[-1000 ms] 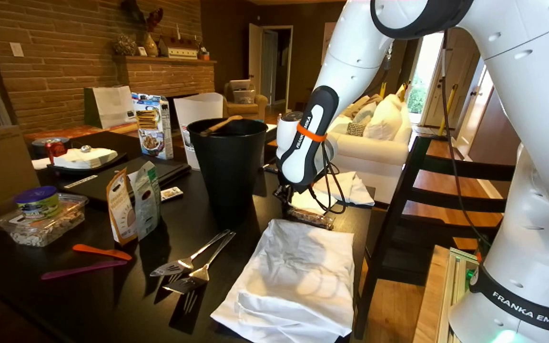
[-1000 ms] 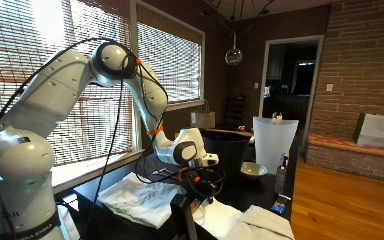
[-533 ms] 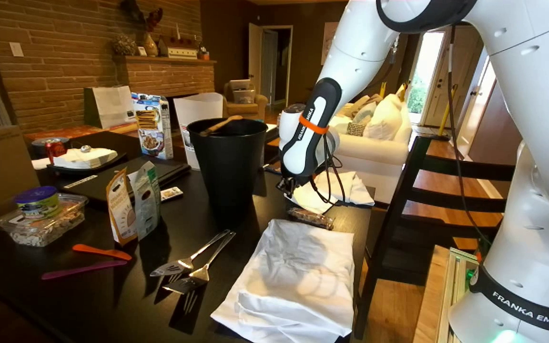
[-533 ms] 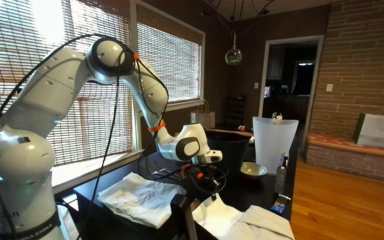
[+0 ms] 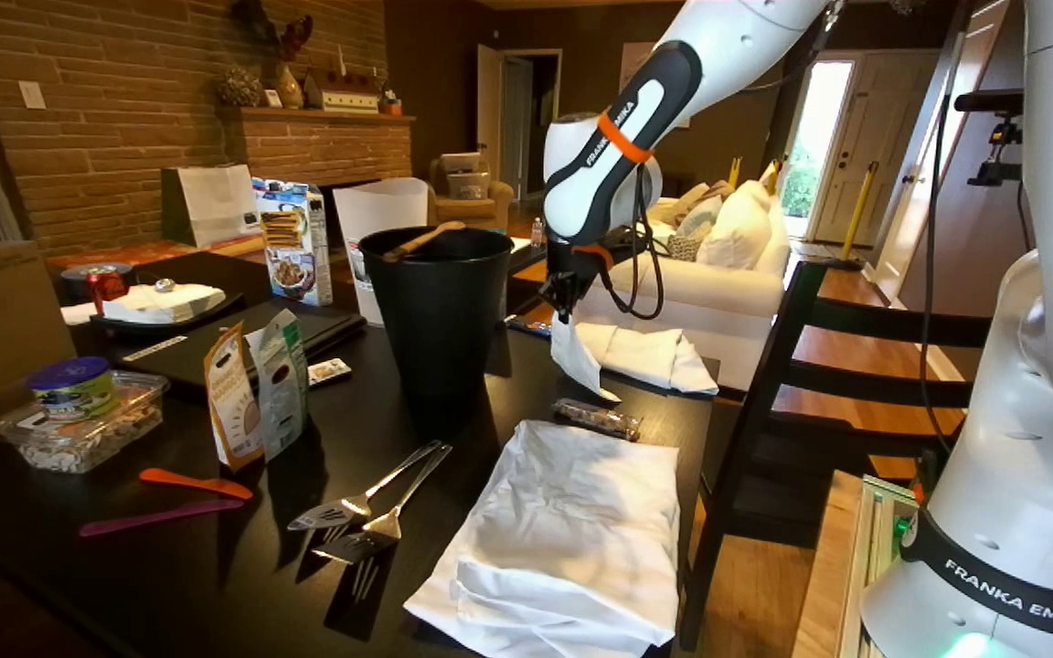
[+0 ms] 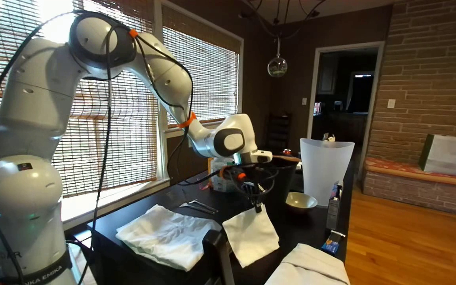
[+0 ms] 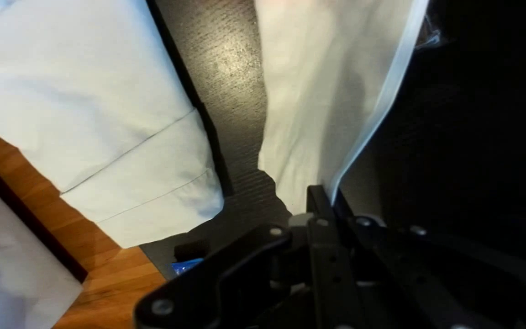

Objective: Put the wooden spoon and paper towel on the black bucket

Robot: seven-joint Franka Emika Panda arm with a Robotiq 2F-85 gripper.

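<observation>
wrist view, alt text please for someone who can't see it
A black gripper pinches the edge of a white paper towel over a dark table. A folded white cloth lies at the picture's left, with wooden floor showing at lower left.

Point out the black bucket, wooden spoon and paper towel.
Black bucket [image 5: 435,320], in an exterior view: outer wall.
Wooden spoon [image 5: 420,241], in an exterior view: visible mid-length.
Paper towel [image 6: 251,236], in an exterior view: middle of the sheet.

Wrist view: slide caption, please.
Tool pinches the towel by one end, folded cloth on the table nearby.
</observation>
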